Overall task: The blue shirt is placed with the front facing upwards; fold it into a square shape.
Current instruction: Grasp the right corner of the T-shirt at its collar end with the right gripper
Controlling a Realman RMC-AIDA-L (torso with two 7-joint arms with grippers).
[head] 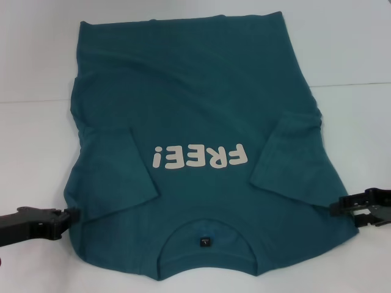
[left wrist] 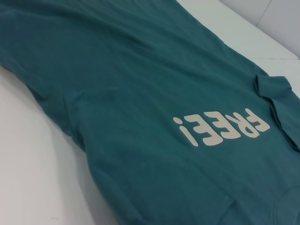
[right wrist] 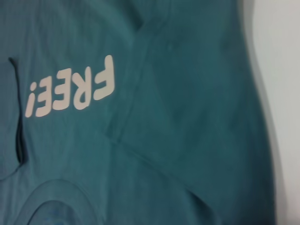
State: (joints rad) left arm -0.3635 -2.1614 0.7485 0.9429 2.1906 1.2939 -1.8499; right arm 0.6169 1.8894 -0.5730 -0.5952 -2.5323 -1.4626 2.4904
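The white desk carried the blue shirt front up, sleeves folded inward, long axis running near to far, collar nearest; the left gripper and right gripper flanked its shoulders, each equally close, the left shut, the right open

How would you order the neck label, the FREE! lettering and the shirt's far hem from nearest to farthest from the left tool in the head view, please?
From the left tool at the shoulder of the blue shirt:
1. Neck label, collar, near edge.
2. FREE! lettering, chest centre.
3. Far hem, top edge.
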